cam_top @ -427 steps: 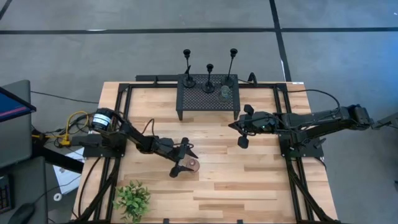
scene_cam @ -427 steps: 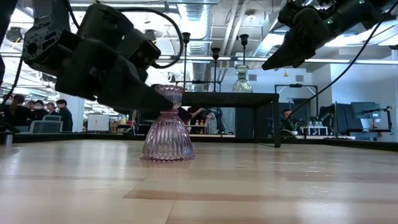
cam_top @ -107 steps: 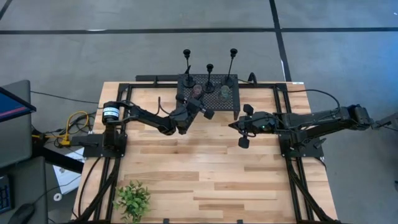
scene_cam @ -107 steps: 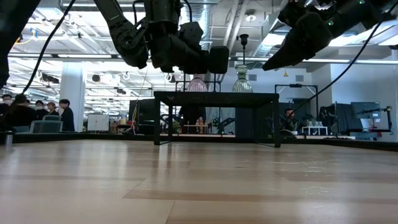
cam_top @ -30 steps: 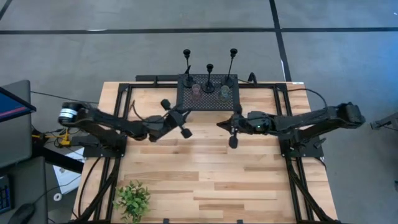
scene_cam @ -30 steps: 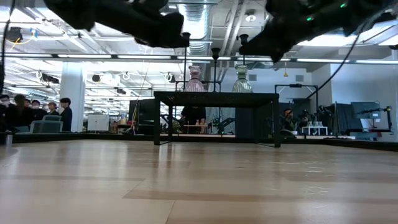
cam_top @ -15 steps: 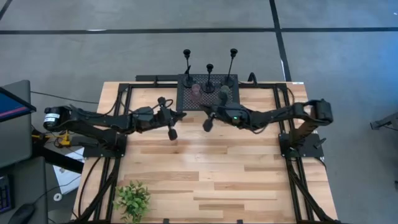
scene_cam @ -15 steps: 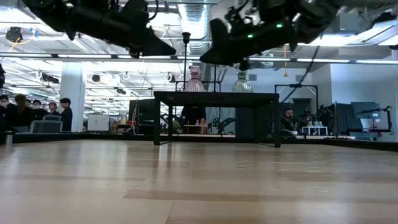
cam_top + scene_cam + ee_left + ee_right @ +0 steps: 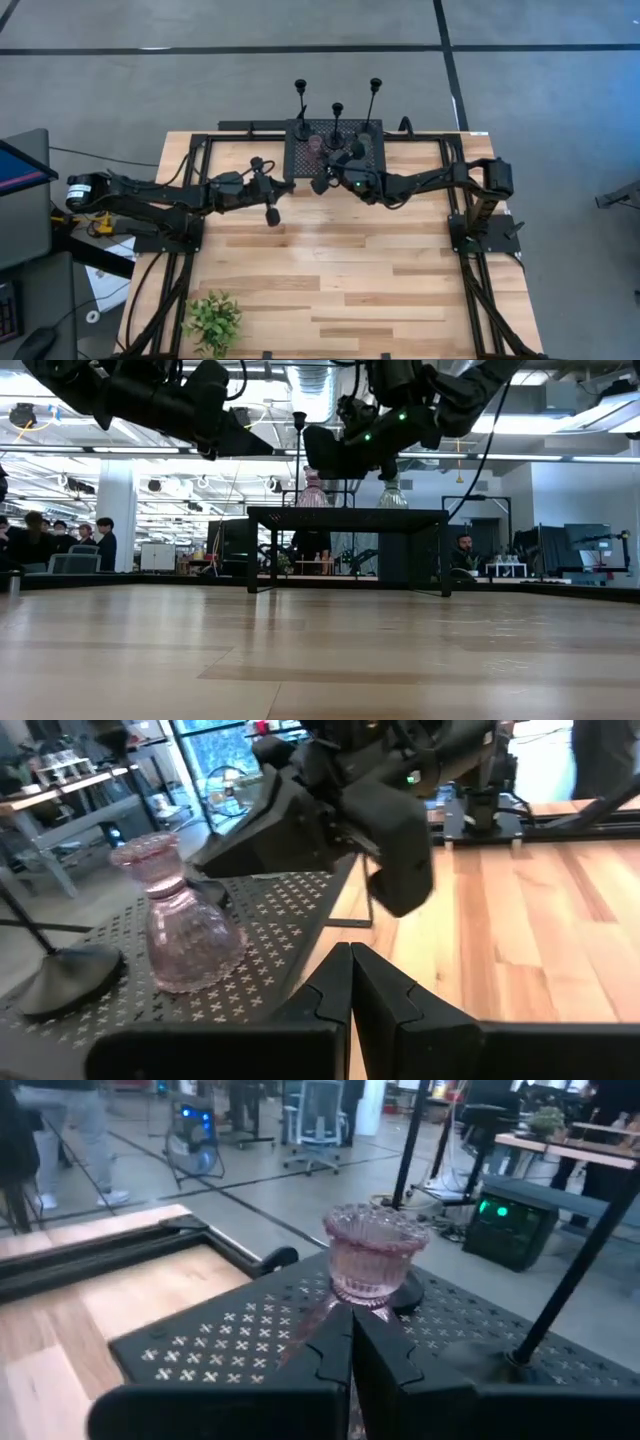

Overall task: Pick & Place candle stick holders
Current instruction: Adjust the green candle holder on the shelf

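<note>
— Black metal is catching my eye first: where are the candle stick holders (image 9: 337, 122) standing?

— All three are standing upright along the far edge of the perforated stand (image 9: 300, 160). The tall one (image 9: 301, 108) is rising at the stand's left corner, the short one (image 9: 337, 124) in the middle, and another tall one (image 9: 372, 106) at its right corner. Nothing is touching them.

— What else is sitting on the stand?

— A pink ribbed glass holder (image 9: 180, 925) is resting on the left half of the stand, just in front of the candlesticks. A clear glass holder (image 9: 362, 148) is sitting on the right half.

— What are the arms doing?

— The right arm (image 9: 430, 182) is reaching over the stand's front edge, with a green lamp glowing on it. The right jaws are hanging just beside the pink glass; they are looking pressed together and are holding nothing.

— And the left?

— The left arm (image 9: 180, 192) is stretching across the desk (image 9: 350, 280), with the left jaws hovering just off the stand's left side. Those too are looking closed and empty.

— Anything farther from the stand?

— A leafy green plant (image 9: 213, 318) is sitting well apart from it, at the desk's near left corner. People (image 9: 30, 535) are sitting in the room beyond.
</note>
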Action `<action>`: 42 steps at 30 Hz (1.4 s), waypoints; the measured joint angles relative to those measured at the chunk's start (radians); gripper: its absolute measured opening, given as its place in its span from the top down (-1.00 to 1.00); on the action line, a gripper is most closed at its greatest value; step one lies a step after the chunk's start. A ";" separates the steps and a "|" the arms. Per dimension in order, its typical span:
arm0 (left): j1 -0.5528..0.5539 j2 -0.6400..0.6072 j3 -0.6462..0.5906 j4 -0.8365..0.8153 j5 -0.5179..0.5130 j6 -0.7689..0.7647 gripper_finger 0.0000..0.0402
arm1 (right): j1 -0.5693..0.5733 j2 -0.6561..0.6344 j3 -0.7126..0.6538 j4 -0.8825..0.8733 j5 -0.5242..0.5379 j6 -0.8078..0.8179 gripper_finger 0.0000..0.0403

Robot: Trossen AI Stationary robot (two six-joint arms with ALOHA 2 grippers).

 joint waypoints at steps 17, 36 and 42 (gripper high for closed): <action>0.022 0.000 0.000 -0.003 0.020 0.001 0.97 | 0.108 -0.053 0.081 -0.087 -0.006 -0.029 1.00; 0.018 0.000 0.001 0.047 0.020 -0.018 0.97 | 0.151 -0.301 0.089 -0.765 -0.015 0.030 1.00; 0.018 0.000 0.001 0.044 0.020 -0.018 0.97 | 0.173 -0.447 0.027 -0.870 -0.012 0.038 1.00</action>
